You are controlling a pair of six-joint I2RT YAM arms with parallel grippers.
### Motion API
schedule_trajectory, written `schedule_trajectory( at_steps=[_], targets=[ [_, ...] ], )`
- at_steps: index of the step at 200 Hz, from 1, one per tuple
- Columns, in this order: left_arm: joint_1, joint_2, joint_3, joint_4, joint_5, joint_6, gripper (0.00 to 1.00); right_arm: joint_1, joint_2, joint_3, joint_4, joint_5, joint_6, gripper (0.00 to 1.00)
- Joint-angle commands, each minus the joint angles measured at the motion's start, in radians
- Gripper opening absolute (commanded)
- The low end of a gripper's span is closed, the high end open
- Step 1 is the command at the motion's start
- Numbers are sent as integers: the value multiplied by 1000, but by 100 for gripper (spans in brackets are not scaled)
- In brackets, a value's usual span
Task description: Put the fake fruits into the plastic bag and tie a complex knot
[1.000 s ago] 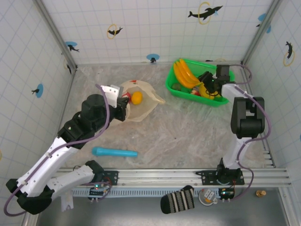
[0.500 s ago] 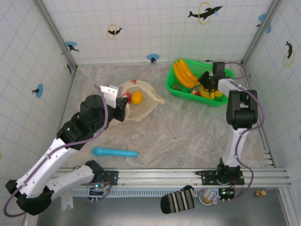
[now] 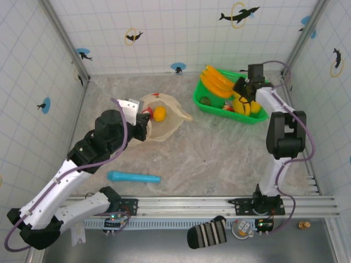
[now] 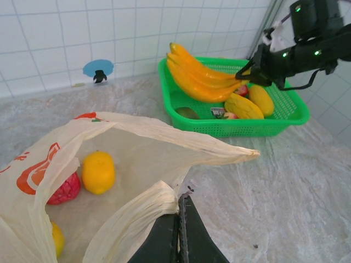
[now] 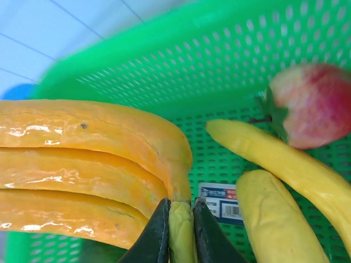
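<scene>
While L end effector [image 4: 181,208] clamps bag [image 4: 137,148] rim, outstretched R end effector [image 5: 180,208] grips banana-bunch [image 5: 82,159] stem.

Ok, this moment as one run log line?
left claw shut on plastic bag | right claw shut on banana bunch at green basket | orange inside bag

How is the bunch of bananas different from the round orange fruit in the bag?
The banana bunch is long and curved; the orange fruit is small and round. The banana bunch is at the green basket, its stem pinched by the right gripper; the orange fruit lies loose inside the plastic bag. Both are yellow-orange.
</scene>
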Motion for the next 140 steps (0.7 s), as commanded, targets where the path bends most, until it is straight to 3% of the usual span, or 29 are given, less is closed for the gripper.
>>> schedule_trajectory(
  at_steps=[1,58,140],
  targets=[
    [6,-17,1,-2,3,-17,0,15,-137,35,4,40,-40,0],
    [6,-25,13,-9,-7,-21,0,120,-448,-145,106,-18,-55,0],
    [6,-49,-10,-10,-48,-38,0,541,-822,-449,158,143,-123,0]
  ],
)
